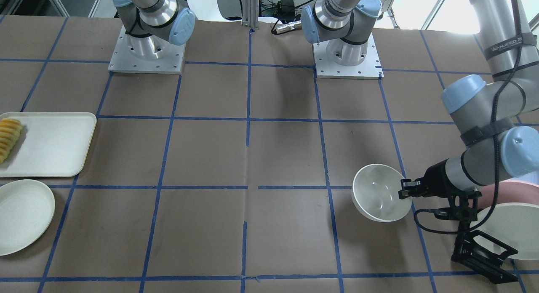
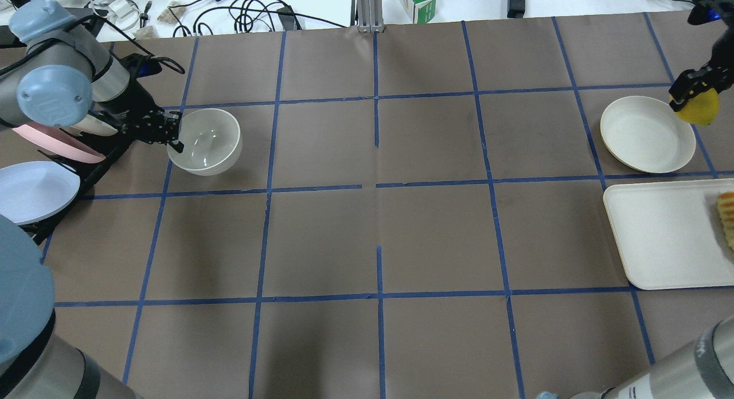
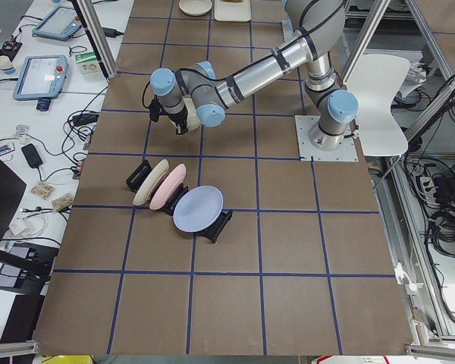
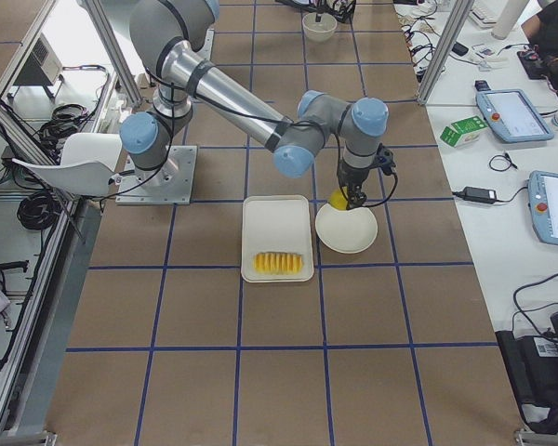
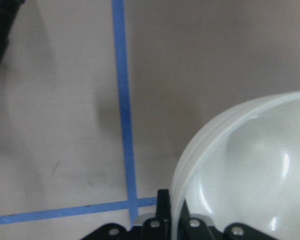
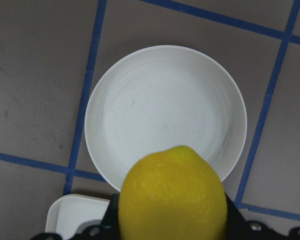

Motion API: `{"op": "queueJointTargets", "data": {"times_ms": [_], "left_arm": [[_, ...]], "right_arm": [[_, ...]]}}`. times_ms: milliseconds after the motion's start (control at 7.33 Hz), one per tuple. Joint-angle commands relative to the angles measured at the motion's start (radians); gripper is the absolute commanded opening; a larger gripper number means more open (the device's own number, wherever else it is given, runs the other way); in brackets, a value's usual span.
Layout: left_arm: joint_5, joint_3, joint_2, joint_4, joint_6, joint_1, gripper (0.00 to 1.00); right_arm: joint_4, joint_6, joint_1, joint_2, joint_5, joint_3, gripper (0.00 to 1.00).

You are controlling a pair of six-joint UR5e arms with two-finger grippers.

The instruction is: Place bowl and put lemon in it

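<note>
The off-white bowl [image 2: 205, 141] is at the table's left side, but on the right in the front view [image 1: 381, 198] and the left wrist view [image 5: 250, 170]. My left gripper [image 2: 173, 138] is shut on its near rim, one finger inside and one outside. The bowl looks slightly tilted; I cannot tell whether it touches the table. My right gripper [image 2: 695, 101] is shut on the yellow lemon [image 2: 702, 108] and holds it above the far right edge of a shallow plate. The lemon [image 6: 172, 192] fills the bottom of the right wrist view.
The shallow off-white plate [image 2: 647, 134] lies on the right, under the lemon. A white tray [image 2: 659, 233] with a ridged bread roll sits just in front of it. A black rack with upright plates [image 2: 34, 187] stands beside the left gripper.
</note>
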Motion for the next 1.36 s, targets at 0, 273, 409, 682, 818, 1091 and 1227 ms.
{"op": "queueJointTargets", "data": {"times_ms": [0, 273, 409, 682, 818, 1091, 1227], "left_arm": [[-0.034, -0.028, -0.009, 0.059, -0.301, -0.229, 0.0], [-0.035, -0.086, -0.029, 0.267, -0.593, -0.394, 0.0], [-0.029, -0.111, -0.025, 0.271, -0.617, -0.421, 0.0], [-0.035, -0.14, -0.032, 0.277, -0.666, -0.44, 0.0], [-0.035, -0.139, -0.029, 0.28, -0.672, -0.458, 0.0], [-0.031, -0.139, -0.018, 0.28, -0.676, -0.475, 0.82], [-0.023, -0.117, 0.017, 0.274, -0.642, -0.454, 1.0]], "right_arm": [[0.127, 0.069, 0.021, -0.116, 0.013, -0.001, 0.0], [0.203, 0.223, 0.16, -0.157, 0.01, -0.024, 0.0], [0.22, 0.311, 0.228, -0.157, 0.011, -0.03, 0.0], [0.214, 0.559, 0.369, -0.143, 0.066, -0.019, 0.0], [0.208, 0.671, 0.461, -0.141, 0.056, -0.018, 0.0], [0.2, 0.816, 0.544, -0.112, 0.069, -0.019, 0.0], [0.13, 0.876, 0.596, -0.077, 0.068, -0.018, 0.0]]}}
